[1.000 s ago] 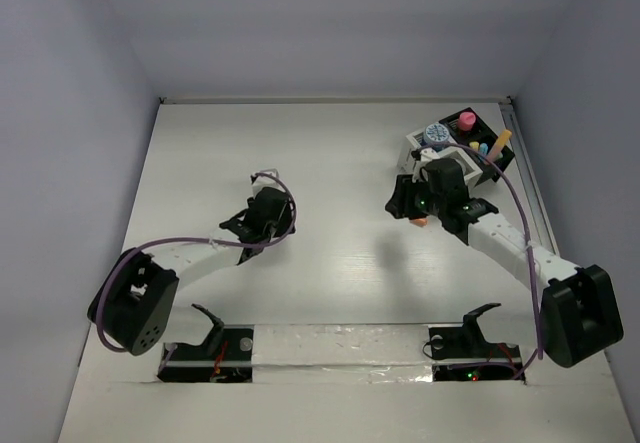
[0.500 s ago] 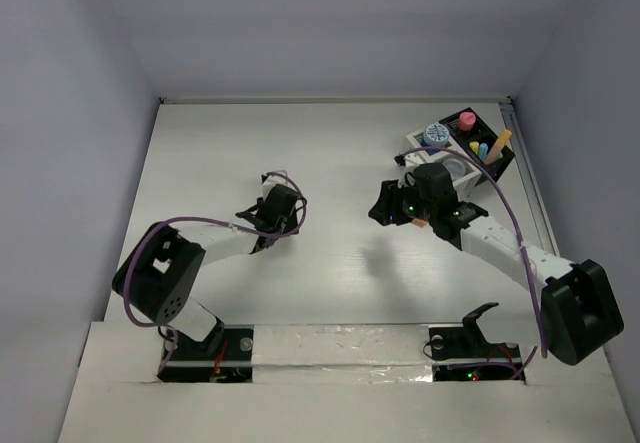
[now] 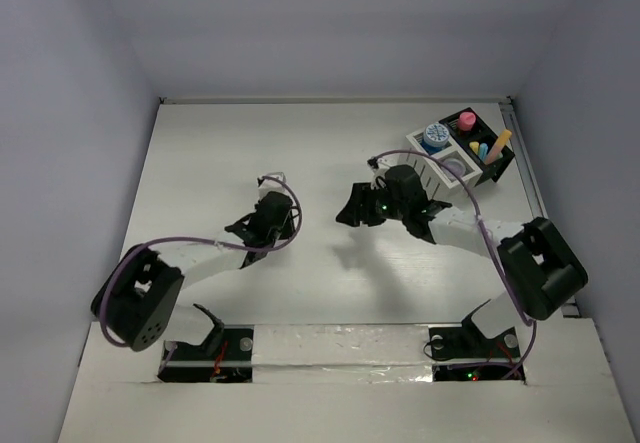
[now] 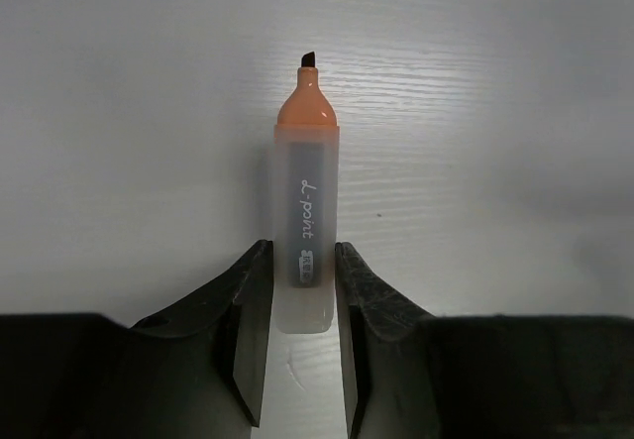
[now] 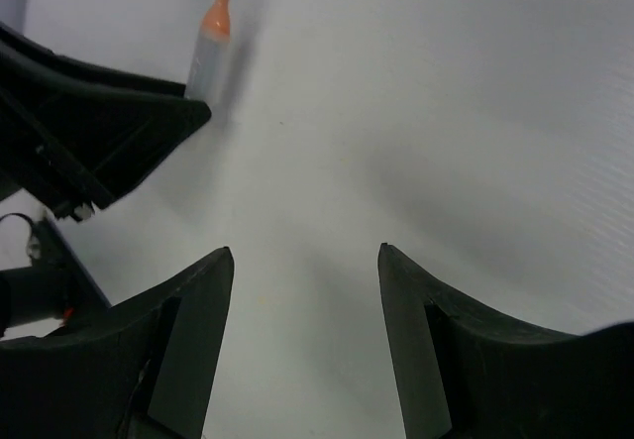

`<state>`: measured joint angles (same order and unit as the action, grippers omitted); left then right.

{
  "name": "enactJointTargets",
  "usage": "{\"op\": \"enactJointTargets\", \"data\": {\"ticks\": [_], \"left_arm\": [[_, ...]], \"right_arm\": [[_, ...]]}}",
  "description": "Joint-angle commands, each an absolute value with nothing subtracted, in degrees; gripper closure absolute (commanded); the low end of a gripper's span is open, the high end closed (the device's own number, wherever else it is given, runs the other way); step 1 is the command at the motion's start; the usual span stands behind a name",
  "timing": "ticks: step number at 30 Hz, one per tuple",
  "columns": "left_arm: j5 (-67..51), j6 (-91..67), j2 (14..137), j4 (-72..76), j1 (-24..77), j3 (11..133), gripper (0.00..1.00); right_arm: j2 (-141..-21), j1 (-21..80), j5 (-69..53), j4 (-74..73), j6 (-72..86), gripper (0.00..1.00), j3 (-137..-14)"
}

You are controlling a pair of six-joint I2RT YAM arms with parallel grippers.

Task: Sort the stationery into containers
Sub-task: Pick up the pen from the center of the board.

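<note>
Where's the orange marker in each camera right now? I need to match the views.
Top external: cannot be made out; it sits under the left gripper, left of centre.
Left wrist: orange marker dead centre, tip pointing up, clamped between the jaws.
Right wrist: orange marker in the upper left corner, poking out past the left gripper.
Shared landmark: the left gripper holding it shows in all three views.

White wood-grain table [image 3: 330,143], black-and-white desk organizer [image 3: 498,168] standing near its far right corner
</note>
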<state>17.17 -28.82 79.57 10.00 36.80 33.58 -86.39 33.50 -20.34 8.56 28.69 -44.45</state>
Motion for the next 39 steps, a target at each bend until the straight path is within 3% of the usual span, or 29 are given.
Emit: {"op": "enactJointTargets", "data": {"ticks": [1,15,18,20,21,24,26,28,29,33,35,36,37,39], "left_arm": [[14.4,-27.8,72.2,16.9,39.5,31.1,1.00],[11.6,-27.9,68.7,22.1,47.0,30.5,1.00],[11.6,-27.6,68.6,22.1,48.2,31.2,1.00],[11.9,-27.4,68.1,21.6,48.7,31.6,1.00],[12.0,-27.4,67.9,21.4,48.7,31.6,1.00],[13.4,-27.4,67.4,20.0,48.7,32.1,1.00],[14.1,-27.5,67.5,19.0,48.7,32.3,1.00],[14.6,-27.7,67.4,19.1,48.7,32.2,1.00],[14.6,-27.8,67.4,19.2,48.7,32.1,1.00],[14.9,-27.8,66.9,19.3,48.7,32.2,1.00],[14.9,-27.6,66.4,19.3,48.7,32.3,1.00],[15.0,-27.5,66.3,19.2,48.7,32.3,1.00],[15.1,-27.5,66.1,19.2,48.7,32.3,1.00],[15.1,-27.6,65.7,18.8,48.7,32.3,1.00]], "right_arm": [[-89.5,34.4,-26.1,23.3,37.0,0.33,-47.5],[-97.8,37.6,-26.3,26.8,40.3,0.31,-54.5],[-98.0,37.6,-25.2,26.3,39.8,0.37,-54.3],[-98.2,37.6,-25.0,26.2,39.9,0.52,-54.1],[-98.1,37.6,-25.0,26.0,40.0,0.65,-54.0],[-97.8,37.6,-25.2,25.8,40.2,0.75,-53.6],[-97.6,37.6,-25.5,24.5,40.0,0.75,-53.9],[-97.5,37.6,-26.0,24.0,39.7,0.67,-54.1],[-97.3,37.6,-26.1,23.9,39.7,0.58,-53.8],[-97.7,37.6,-27.0,23.4,39.6,0.55,-53.9],[-97.9,38.1,-27.2,23.6,39.8,0.64,-53.9],[-97.9,38.1,-27.2,23.8,40.1,0.73,-53.7],[-97.7,38.1,-27.2,24.3,40.4,0.93,-53.5],[-97.5,38.1,-26.6,24.8,40.4,1.00,-53.5]]}}
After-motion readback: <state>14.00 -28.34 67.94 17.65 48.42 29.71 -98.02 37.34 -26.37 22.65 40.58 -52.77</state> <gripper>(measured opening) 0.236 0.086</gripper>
